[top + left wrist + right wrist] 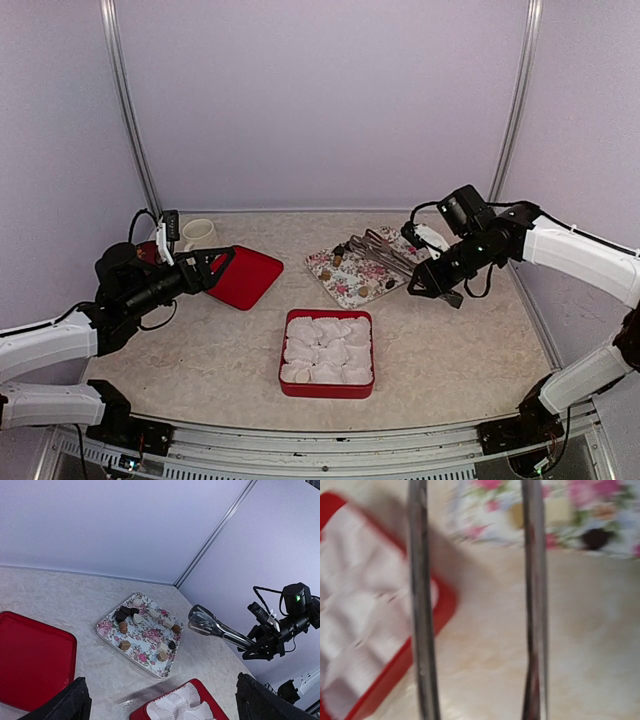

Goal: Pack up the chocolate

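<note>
Down on the table [460, 350]: red box [328, 391] of white paper cups [328, 352] nearest, red lid [250, 280] at left, by left gripper [222, 272], fingers spread wide. Floral tray [318, 262] behind the box. Right gripper [437, 285] clamping tongs [385, 253], tong arms apart. Chocolates [124, 645] scattered on the tray, dark and tan.

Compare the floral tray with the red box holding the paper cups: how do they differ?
The floral tray is white with pink roses; the red box is plain red. The floral tray carries loose chocolates; the red box white paper cups, one cream chocolate visible. The floral tray lies askew, farther back; the red box sits squarer, in front of it. Both are shallow and lie flat.
</note>
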Robot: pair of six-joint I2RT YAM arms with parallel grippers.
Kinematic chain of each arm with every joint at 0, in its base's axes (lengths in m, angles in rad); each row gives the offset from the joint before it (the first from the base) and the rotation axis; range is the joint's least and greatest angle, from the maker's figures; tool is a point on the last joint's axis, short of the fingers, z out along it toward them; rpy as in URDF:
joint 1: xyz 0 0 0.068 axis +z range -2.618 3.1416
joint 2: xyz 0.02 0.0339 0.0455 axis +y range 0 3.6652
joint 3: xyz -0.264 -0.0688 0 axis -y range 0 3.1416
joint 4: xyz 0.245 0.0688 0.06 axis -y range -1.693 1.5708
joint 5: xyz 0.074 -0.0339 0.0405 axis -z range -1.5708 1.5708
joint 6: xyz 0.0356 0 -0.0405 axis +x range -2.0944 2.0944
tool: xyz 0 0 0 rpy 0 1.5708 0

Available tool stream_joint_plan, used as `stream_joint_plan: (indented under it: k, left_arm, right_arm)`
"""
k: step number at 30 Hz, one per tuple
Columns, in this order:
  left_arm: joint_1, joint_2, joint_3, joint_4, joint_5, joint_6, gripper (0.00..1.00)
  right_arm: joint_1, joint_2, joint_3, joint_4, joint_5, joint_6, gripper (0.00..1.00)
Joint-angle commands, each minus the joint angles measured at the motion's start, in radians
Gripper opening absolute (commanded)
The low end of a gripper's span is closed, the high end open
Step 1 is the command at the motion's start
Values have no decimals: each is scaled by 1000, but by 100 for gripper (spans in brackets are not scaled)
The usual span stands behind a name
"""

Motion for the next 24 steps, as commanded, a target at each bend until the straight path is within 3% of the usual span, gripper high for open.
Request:
stream_joint_plan:
  k: [1,24]
  left_arm:
    - [7,10,-18,57,-9,2,99]
    - [29,28,-36,98,3,17,99]
  right_arm:
    - [-49,21,-15,108,58,-4,38]
    - [-146,443,102,288,46,-40,41]
